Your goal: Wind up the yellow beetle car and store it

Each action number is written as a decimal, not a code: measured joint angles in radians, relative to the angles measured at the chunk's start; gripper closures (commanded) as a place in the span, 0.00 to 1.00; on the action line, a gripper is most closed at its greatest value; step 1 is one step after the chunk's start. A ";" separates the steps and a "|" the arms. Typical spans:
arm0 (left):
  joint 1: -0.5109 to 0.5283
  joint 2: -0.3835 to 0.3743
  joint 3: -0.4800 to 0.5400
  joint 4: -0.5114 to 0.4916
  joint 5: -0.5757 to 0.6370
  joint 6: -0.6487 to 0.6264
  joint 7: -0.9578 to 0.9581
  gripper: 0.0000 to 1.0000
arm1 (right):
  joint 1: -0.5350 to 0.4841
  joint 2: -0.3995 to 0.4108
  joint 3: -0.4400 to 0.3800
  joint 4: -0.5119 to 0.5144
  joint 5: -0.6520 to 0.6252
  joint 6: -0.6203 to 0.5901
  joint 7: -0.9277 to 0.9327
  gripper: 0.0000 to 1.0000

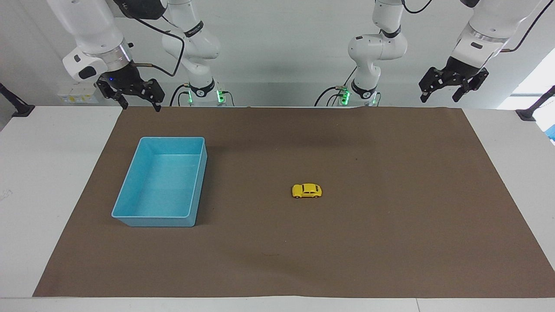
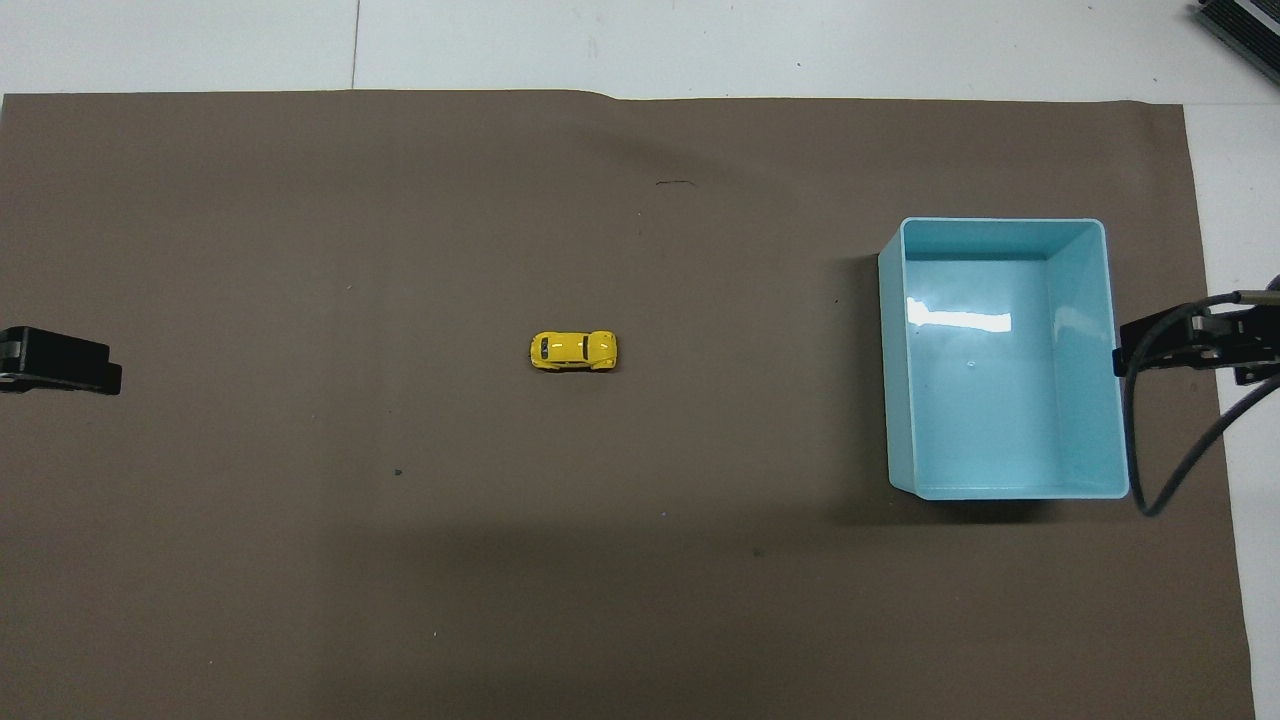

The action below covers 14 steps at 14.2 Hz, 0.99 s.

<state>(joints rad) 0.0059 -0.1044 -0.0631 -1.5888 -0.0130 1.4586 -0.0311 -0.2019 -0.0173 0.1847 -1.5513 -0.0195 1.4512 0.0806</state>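
Observation:
The yellow beetle car (image 1: 307, 190) stands on its wheels in the middle of the brown mat, and also shows in the overhead view (image 2: 573, 350). The light blue bin (image 1: 154, 221) stands empty toward the right arm's end of the table, well apart from the car; it shows in the overhead view too (image 2: 897, 380). My right gripper (image 1: 142, 106) hangs open and empty in the air over the mat's edge by the bin (image 2: 1190, 345). My left gripper (image 1: 438, 99) hangs open and empty over the left arm's end of the mat (image 2: 60, 362). Both arms wait.
A brown mat (image 1: 390, 238) covers most of the white table (image 1: 43, 173). A black cable (image 2: 1160, 470) loops down from the right gripper beside the bin.

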 measured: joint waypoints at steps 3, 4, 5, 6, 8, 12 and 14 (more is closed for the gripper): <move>0.000 0.000 -0.004 -0.008 0.000 0.000 0.000 0.00 | 0.000 0.000 0.000 0.000 0.000 0.000 0.000 0.00; 0.000 0.000 -0.006 -0.011 0.000 0.000 0.000 0.00 | 0.000 0.000 0.000 0.000 0.000 0.000 0.000 0.00; 0.000 0.000 -0.008 -0.017 0.000 0.001 0.000 0.00 | 0.000 0.000 0.000 0.000 0.000 0.000 0.000 0.00; 0.000 0.000 -0.009 -0.023 0.000 0.003 0.000 0.00 | 0.000 0.000 0.000 0.000 0.000 0.000 0.000 0.00; -0.001 0.001 -0.013 -0.036 0.000 0.013 -0.007 0.00 | 0.000 0.000 0.000 0.000 0.000 0.000 0.000 0.00; -0.018 0.006 -0.018 -0.075 -0.003 0.067 -0.180 0.00 | 0.000 0.000 0.000 0.000 0.000 0.000 0.000 0.00; -0.042 0.012 -0.020 -0.104 -0.004 0.107 -0.314 0.00 | 0.000 0.000 0.000 0.000 0.000 0.000 0.000 0.00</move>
<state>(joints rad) -0.0365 -0.0927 -0.0834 -1.6929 -0.0175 1.5654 -0.3451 -0.2019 -0.0173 0.1847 -1.5513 -0.0195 1.4512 0.0806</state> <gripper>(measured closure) 0.000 0.000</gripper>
